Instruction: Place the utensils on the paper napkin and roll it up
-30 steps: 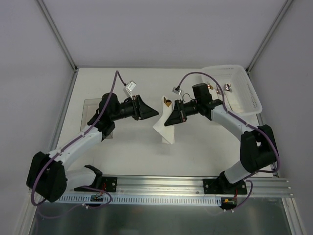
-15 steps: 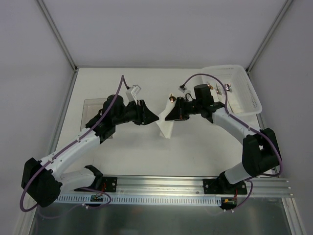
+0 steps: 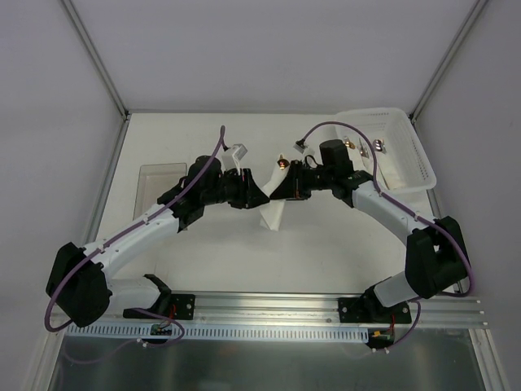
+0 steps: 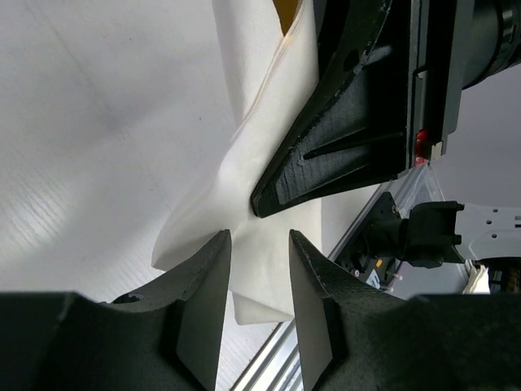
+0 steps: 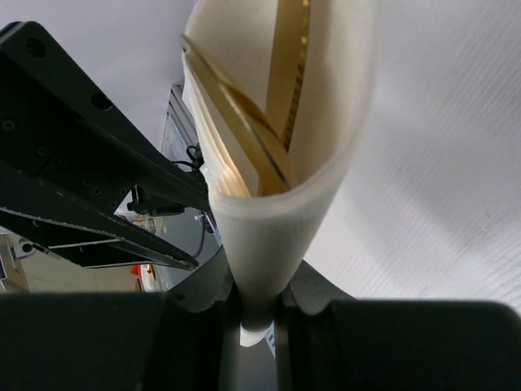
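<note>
At centre, right gripper [image 5: 259, 311] pinches napkin [image 5: 273, 232] curled round utensils [image 5: 282, 90]; left gripper [image 4: 259, 239] at its nine o'clock gapes; rolling looks unfinished.

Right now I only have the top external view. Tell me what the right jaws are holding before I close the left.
Observer: The right wrist view shows the right jaws shut on the folded paper napkin, pinching its lower edge.
Operator: Confirm the utensils are inside.
Observer: Gold utensils lie within the napkin's fold.
Operator: Report the left jaws.
Observer: In the left wrist view, the left jaws are open, one on each side of a napkin corner.
</note>
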Robot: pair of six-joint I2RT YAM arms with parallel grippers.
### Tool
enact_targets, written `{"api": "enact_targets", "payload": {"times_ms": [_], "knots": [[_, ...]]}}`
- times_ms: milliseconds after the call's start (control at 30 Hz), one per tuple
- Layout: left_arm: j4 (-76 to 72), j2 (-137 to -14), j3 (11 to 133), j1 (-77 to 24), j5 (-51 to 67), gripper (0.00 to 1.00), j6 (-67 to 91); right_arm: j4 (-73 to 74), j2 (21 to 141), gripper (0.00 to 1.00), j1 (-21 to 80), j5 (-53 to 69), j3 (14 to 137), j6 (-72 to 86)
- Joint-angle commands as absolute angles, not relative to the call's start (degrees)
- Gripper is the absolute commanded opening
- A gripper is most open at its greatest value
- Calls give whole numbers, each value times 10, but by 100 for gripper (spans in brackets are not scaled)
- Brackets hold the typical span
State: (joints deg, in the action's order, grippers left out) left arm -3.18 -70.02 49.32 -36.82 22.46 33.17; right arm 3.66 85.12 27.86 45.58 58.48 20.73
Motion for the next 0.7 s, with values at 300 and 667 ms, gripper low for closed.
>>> {"api": "enact_targets", "payload": {"times_ms": [300, 667], "knots": [[-35, -718, 514, -375, 230, 36, 320, -69, 817, 0, 283, 512, 572, 267], [-40, -710, 507, -375, 236, 43, 322, -117, 816, 0, 281, 534, 562, 297]]}}
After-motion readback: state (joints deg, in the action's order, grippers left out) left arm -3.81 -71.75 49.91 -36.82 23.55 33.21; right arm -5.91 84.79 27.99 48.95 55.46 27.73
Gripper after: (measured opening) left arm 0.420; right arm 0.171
